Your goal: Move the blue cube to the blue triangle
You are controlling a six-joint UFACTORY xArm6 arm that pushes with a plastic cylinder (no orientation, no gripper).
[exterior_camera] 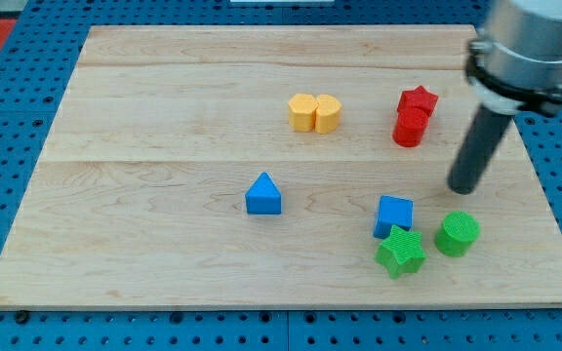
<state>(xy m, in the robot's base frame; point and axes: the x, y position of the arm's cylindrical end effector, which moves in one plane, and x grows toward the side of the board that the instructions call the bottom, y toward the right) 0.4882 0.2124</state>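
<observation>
My tip [463, 188], the lower end of a straight dark rod, rests on the pale wooden board [164, 117]; the rod carries no jaws and holds nothing. The small blue cube [393, 215] lies at about eight o'clock from my tip, near but apart. A green star-shaped block [400, 252] touches the cube at six o'clock, with a green cylinder [457, 234] just beside the star at three o'clock. The blue triangular block [262, 194] sits well apart at the cube's nine o'clock.

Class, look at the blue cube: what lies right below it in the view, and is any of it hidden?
The green star sits against the blue cube, covering its lower edge. Nothing rests on top.
</observation>
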